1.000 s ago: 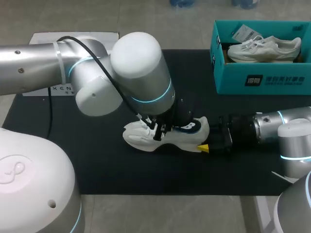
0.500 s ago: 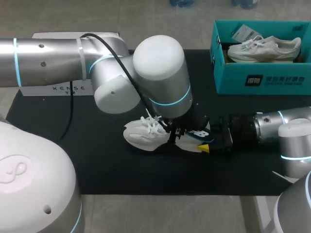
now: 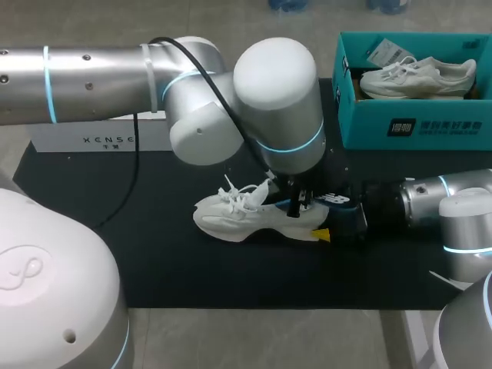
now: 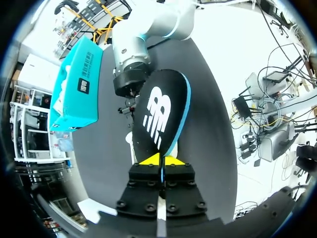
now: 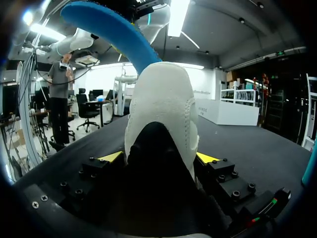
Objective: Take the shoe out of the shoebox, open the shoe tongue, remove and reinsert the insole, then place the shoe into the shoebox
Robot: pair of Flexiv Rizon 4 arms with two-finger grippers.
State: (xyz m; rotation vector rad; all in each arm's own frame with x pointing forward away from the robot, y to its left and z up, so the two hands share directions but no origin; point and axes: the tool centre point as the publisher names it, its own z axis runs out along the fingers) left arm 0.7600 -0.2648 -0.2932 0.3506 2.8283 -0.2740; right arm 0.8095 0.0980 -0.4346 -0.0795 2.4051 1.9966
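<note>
The black mat (image 3: 154, 269) is bare at the left. The white sneaker (image 3: 231, 219) lies mid-mat, long way sideways, toe pointing left. The left gripper (image 4: 160, 159) pinches the insole (image 4: 161, 111), tips nearly together. The right gripper (image 5: 158, 157) squeezes the heel. The teal shoebox (image 3: 415, 127) sits at the far right corner.

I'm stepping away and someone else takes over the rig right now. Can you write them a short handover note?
Left gripper: shut on the insole, held up over the heel opening; I cannot tell if it is fully free.
Right gripper: shut on the heel of the white shoe, which rests on the black mat.
Shoebox: far right of the mat, with a second shoe inside.
Done: shoe taken out, insole drawn up.
Left: reinsert the insole, then put the shoe back in the box.
</note>
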